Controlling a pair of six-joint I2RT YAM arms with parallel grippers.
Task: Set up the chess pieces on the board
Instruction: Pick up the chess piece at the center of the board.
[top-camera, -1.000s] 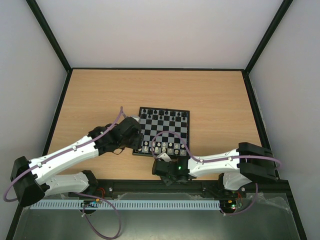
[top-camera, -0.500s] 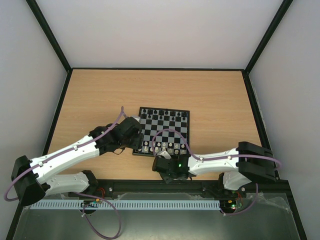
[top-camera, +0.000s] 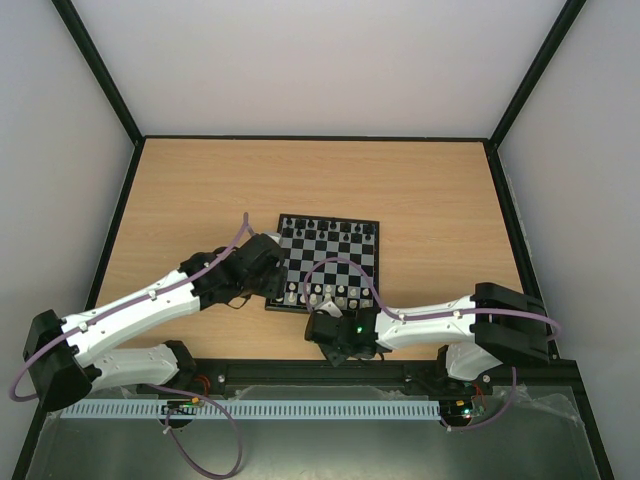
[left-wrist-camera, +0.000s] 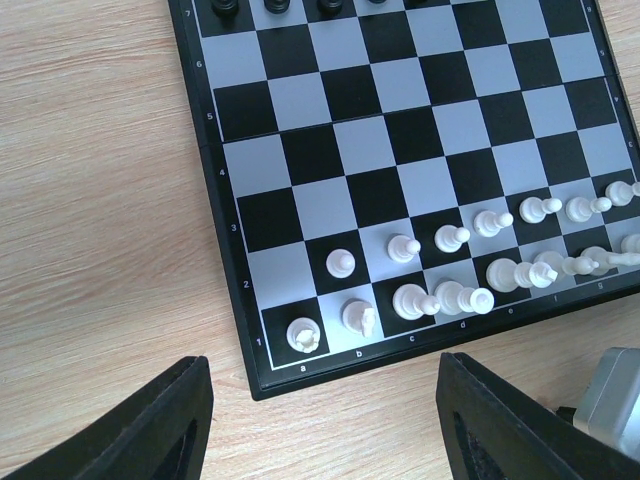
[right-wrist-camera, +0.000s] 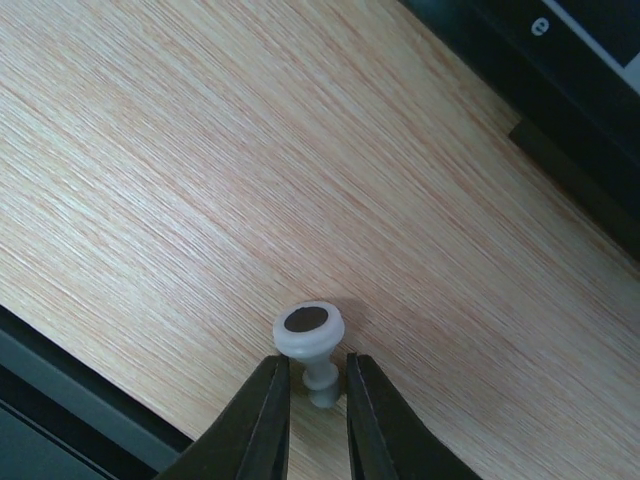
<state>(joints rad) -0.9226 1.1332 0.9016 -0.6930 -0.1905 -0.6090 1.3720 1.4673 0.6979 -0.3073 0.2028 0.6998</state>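
Seen from above, the right wrist covers its own fingers and the pawn. Close up, the white pawn (right-wrist-camera: 310, 335) lies tipped on the table (right-wrist-camera: 150, 150) near the board (right-wrist-camera: 580, 80). Its neck sits between the narrowed fingers of the right gripper (right-wrist-camera: 318, 368), but I cannot tell whether they pinch it. The left gripper (left-wrist-camera: 320, 370) hangs spread wide by the board's corner. The right wrist has shifted slightly since a second ago.

The top and right edges of the left wrist view cut the board (left-wrist-camera: 400, 150), and the black pieces (left-wrist-camera: 278, 6) are mostly cut off. The right fingers (right-wrist-camera: 265, 420) partly hide the white piece (right-wrist-camera: 310, 330); contact cannot be told. From above, the chess pieces (top-camera: 322, 292) are too small to identify.
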